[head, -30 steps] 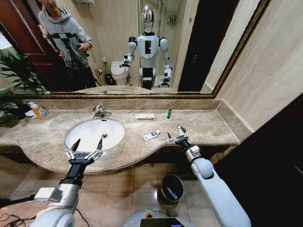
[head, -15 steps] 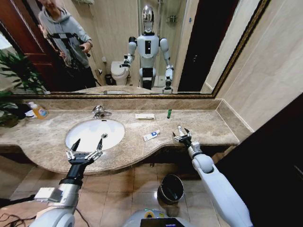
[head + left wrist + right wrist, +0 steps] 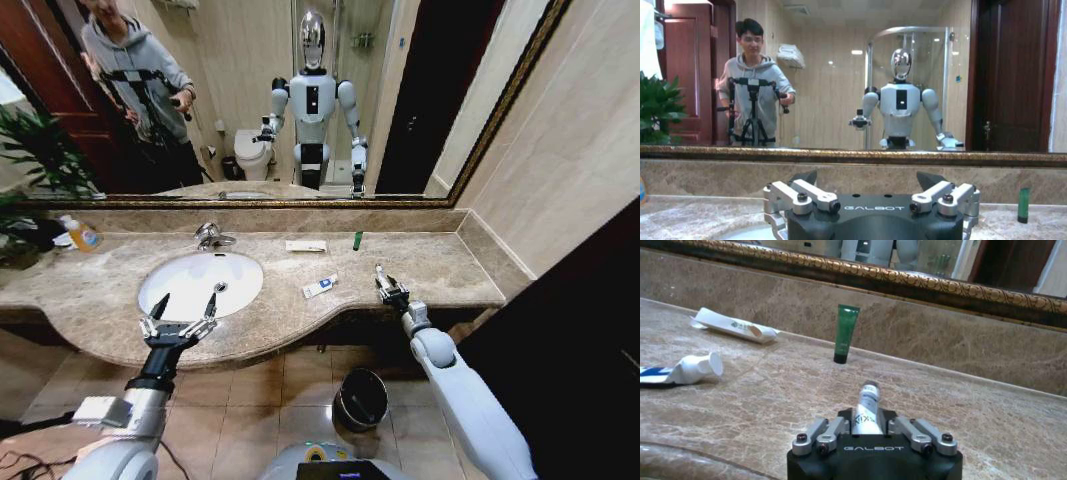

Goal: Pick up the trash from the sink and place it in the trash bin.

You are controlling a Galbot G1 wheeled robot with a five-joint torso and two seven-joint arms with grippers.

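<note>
My right gripper is shut on a small white mini bottle low over the brown marble counter, right of the sink. Other trash lies on the counter: a white-blue tube just left of that gripper, a flat white packet and a green tube by the back wall. My left gripper hovers open at the counter's front edge before the basin, holding nothing. The black trash bin stands on the floor below the counter.
A chrome faucet stands behind the basin. An orange-labelled soap bottle and a plant occupy the far left. A mirror runs along the back wall. The side wall closes off the counter's right end.
My right gripper's fingers have closed from open onto the white mini bottle, and the wrist has shifted slightly right. The left arm has not moved.
</note>
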